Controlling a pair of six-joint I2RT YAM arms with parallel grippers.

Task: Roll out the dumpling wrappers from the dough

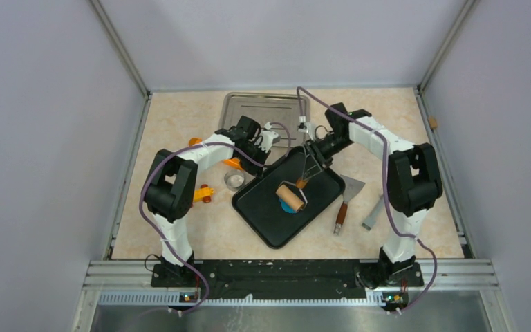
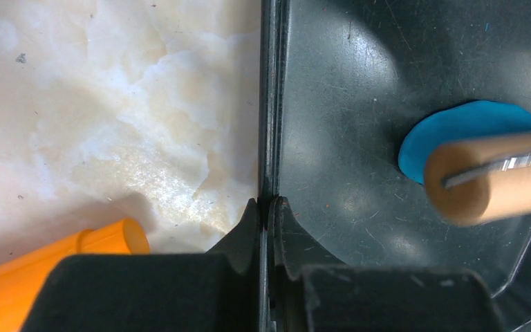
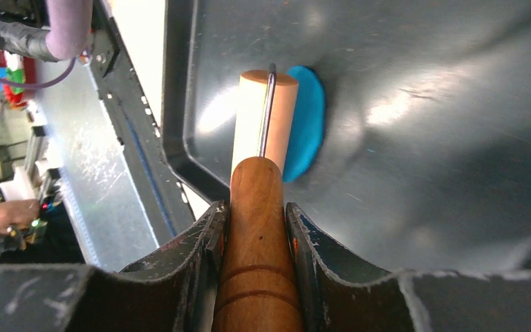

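Observation:
The dough (image 1: 290,207) is a flattened bright blue oval lying in the black tray (image 1: 269,225). The roller's pale wooden drum (image 1: 291,196) rests on it and hides part of it. My right gripper (image 1: 312,163) is shut on the roller's brown wooden handle (image 3: 257,235), with the drum (image 3: 259,114) and the dough (image 3: 308,128) just ahead of it. My left gripper (image 2: 268,204) is shut on the tray's rim (image 2: 269,104) at its far left edge, also seen from above (image 1: 271,143). The dough (image 2: 456,128) and drum (image 2: 491,180) show at its right. No round wrappers are in view.
A steel tray (image 1: 266,104) stands at the back. A scraper with a wooden handle (image 1: 346,197) and a grey strip (image 1: 373,214) lie right of the black tray. A small clear round cup (image 1: 234,181) and orange tools (image 1: 204,194) lie to its left.

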